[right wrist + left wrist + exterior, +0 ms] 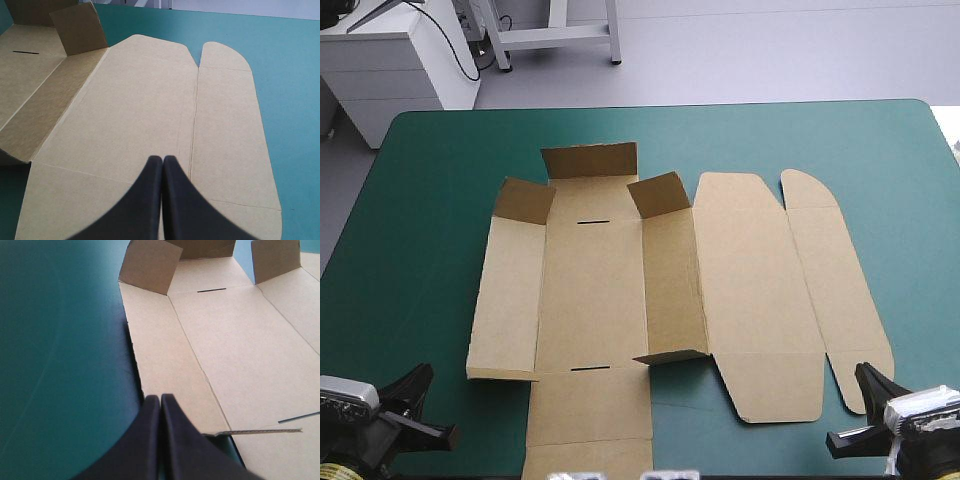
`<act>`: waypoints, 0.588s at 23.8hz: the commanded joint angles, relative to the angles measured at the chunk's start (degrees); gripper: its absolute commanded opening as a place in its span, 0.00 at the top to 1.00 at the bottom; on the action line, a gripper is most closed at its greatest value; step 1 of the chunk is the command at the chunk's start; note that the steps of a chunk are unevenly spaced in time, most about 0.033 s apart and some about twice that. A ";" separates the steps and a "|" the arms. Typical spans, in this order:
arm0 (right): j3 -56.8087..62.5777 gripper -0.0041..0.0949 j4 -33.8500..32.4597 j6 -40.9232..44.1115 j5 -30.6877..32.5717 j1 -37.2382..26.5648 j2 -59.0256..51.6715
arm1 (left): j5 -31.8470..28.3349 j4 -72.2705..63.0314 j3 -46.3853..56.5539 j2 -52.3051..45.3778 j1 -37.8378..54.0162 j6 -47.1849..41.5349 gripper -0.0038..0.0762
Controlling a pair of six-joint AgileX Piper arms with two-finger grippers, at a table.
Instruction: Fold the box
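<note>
Bright, even light. Thin dark shadow along box [225,340] edge on teal-green cover [60,340]; shadows elsewhere soft, faint.

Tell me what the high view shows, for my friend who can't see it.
A brown box lies unfolded on a teal-green table, its left half with walls partly raised and its right half flat. The left end effector and right end effector sit at the near edge, one each side of the box.
</note>
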 commanded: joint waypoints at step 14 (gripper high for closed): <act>-1.20 0.98 0.34 -0.08 -4.29 0.15 -1.25 | -3.91 16.45 -11.40 6.77 -0.41 -11.71 0.96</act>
